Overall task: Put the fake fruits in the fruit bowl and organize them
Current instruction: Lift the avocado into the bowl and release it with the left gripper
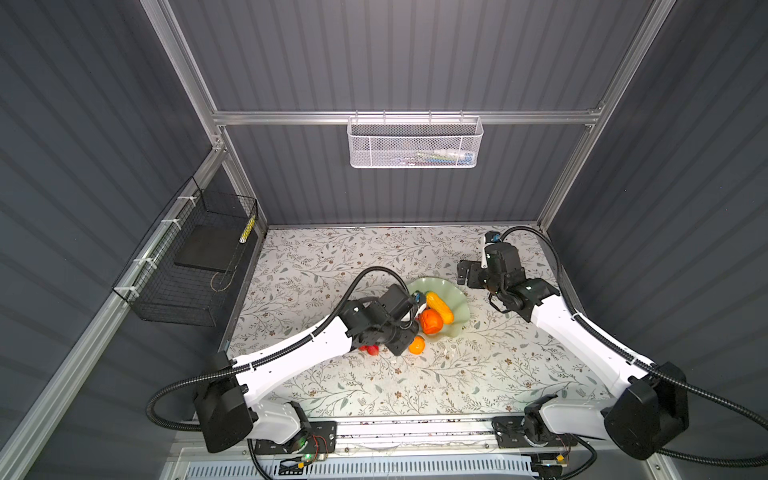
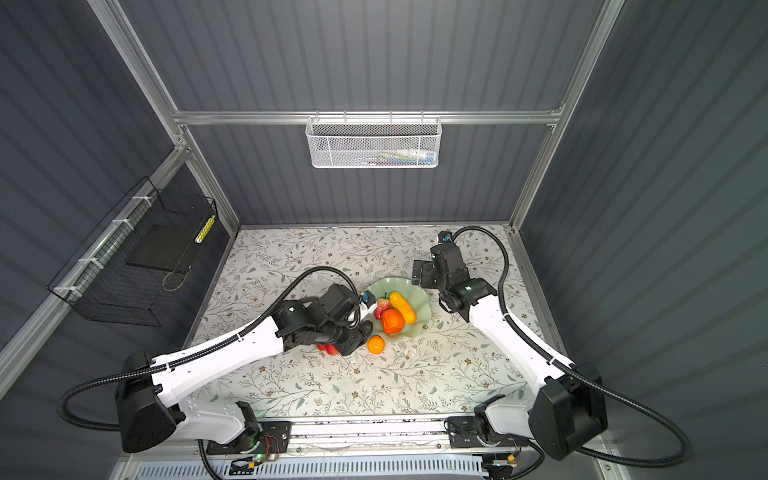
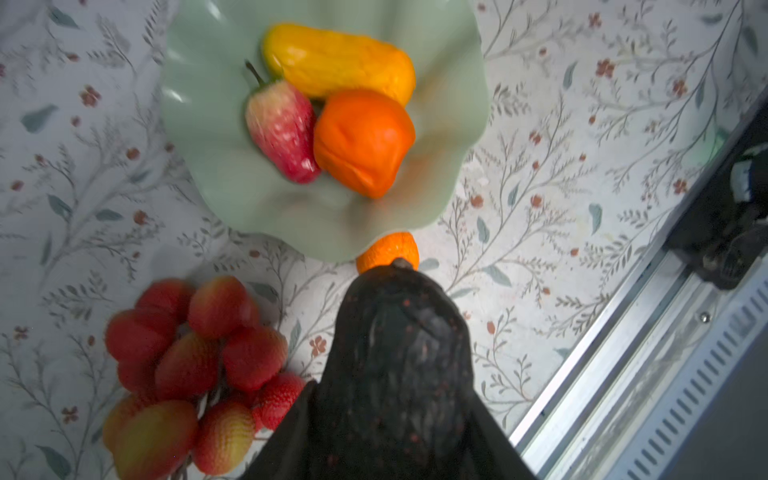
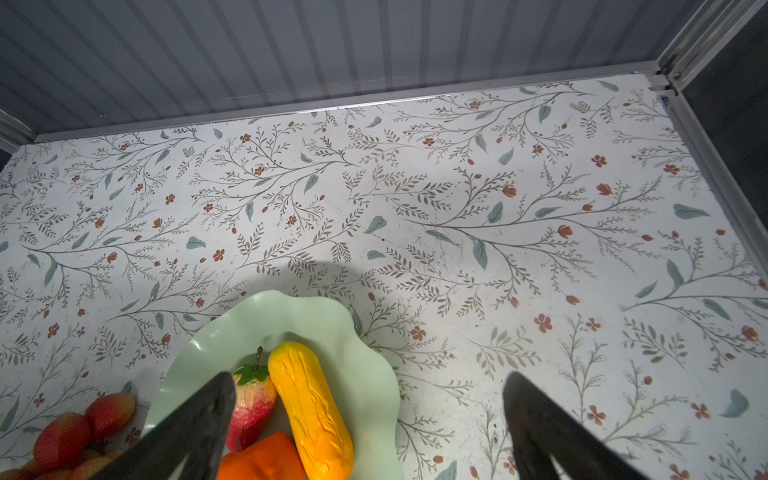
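Note:
The pale green fruit bowl (image 1: 457, 297) (image 2: 417, 291) holds a long yellow piece (image 1: 440, 306) (image 3: 338, 62), a strawberry (image 2: 382, 308) (image 3: 282, 131) and an orange (image 1: 431, 321) (image 3: 363, 141). A smaller orange (image 1: 416, 345) (image 3: 388, 251) lies on the table by the bowl's near rim. The red-berry bunch (image 2: 328, 349) (image 3: 187, 374) lies beside it, partly under my left arm. My left gripper (image 1: 401, 340) (image 3: 388, 415) is shut on the dark avocado (image 3: 395, 353), just short of the bowl. My right gripper (image 1: 465, 274) (image 4: 370, 376) stands open and empty at the bowl's far right rim.
A white mesh basket (image 1: 415, 143) hangs on the back rail. A black wire basket (image 1: 195, 266) is fixed to the left wall. Grey walls close in three sides of the floral table (image 1: 457, 374). A metal rail (image 1: 415, 428) runs along its front.

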Robot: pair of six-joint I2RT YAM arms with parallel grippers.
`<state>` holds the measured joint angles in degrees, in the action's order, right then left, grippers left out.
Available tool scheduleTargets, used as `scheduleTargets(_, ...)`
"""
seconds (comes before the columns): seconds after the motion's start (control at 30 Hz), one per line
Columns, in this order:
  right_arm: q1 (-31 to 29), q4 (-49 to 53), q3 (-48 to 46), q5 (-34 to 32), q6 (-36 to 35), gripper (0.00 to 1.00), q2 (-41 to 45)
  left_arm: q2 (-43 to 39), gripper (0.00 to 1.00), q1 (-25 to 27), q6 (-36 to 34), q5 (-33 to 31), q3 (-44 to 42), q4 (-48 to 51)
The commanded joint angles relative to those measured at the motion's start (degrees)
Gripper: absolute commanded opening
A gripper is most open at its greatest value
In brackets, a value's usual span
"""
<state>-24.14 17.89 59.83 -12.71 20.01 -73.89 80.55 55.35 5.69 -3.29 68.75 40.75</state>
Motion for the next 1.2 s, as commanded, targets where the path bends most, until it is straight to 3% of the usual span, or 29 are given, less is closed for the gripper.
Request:
scheduleTargets(0.0, 0.52, -0.07, -1.02, 1.13, 1.30, 0.99, 2.01, 5.13, 0.43, -2.72, -0.33, -2.24, 4.40, -4.40)
scheduleTargets(0.33, 2.45, 0.46, -4.10, 1.27, 1.35, 0.99, 5.39, 22.32, 0.45, -9.48, -0.31, -4.01, 16.89, -12.07)
scheduleTargets(0.63, 3.49, 0.30, -4.64, 2.76, 1.26, 0.99, 5.32, 33.48, 0.52, -10.31, -0.89, -5.15, 24.35, -9.61)
scheduleTargets(0.87, 3.62, 1.48, -4.73, 3.67, 1.44, 0.99, 5.52, 33.57, 0.75, -10.42, 0.30, -4.79, 23.06, -11.52)
scheduleTargets(1.17, 3.62, 5.83, -1.08, 6.56, 1.27, 0.99, 3.10, 23.69, 0.98, -10.50, 1.72, -10.00, 20.44, -18.00)
